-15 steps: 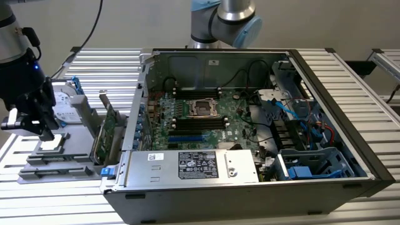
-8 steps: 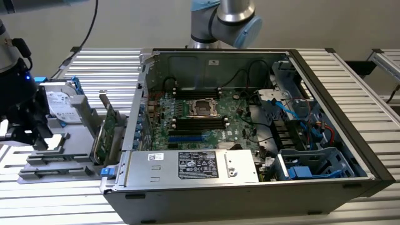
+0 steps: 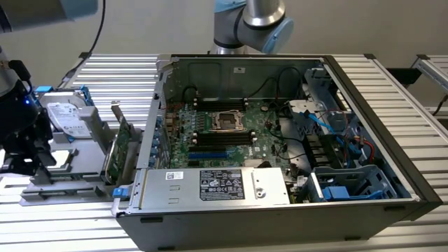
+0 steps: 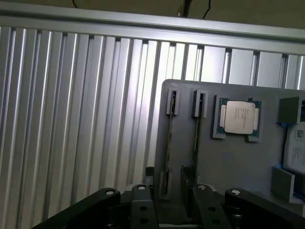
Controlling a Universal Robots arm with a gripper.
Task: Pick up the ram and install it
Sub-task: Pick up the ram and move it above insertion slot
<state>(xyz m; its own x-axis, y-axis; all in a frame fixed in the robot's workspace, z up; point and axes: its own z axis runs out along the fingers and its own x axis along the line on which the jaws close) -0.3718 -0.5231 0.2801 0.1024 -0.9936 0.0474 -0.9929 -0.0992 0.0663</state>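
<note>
Wrist view first. A: edges, room to move?
B: Grey holder plate (image 4: 238,186) ends in a rounded corner. Past that edge there is just ribbed table (image 4: 71,124), so that side is open. The ram (image 4: 167,138) stands on edge in the plate's outermost slot, right by that edge. Going inward on the plate: a second stick (image 4: 196,133) just beside it and parallel, then a CPU (image 4: 237,118) in its own recess, then a hard drive (image 4: 296,148) at the plate's far side. The tight side is inward.
A: Jaws?
B: Gripper (image 4: 167,175) is over the plate, jaws roughly half apart. One of the fingers (image 4: 149,172) is on the ram's outer side, the other sits between the ram and the second stick. The ram's near end is in the gap. A sliver of space shows on each side, so it's straddling, with no squeeze visible. The ram is seated in its slot.
A: Exterior view?
B: The gripper is over the plate at the exterior view's left. An expansion card (image 3: 123,144) stands upright on the plate's side toward the PC case (image 3: 381,126). The case is open, just beside the plate on the exterior view's right. Memory slots (image 3: 224,137) are on the board inside; can't tell if they're filled.
</note>
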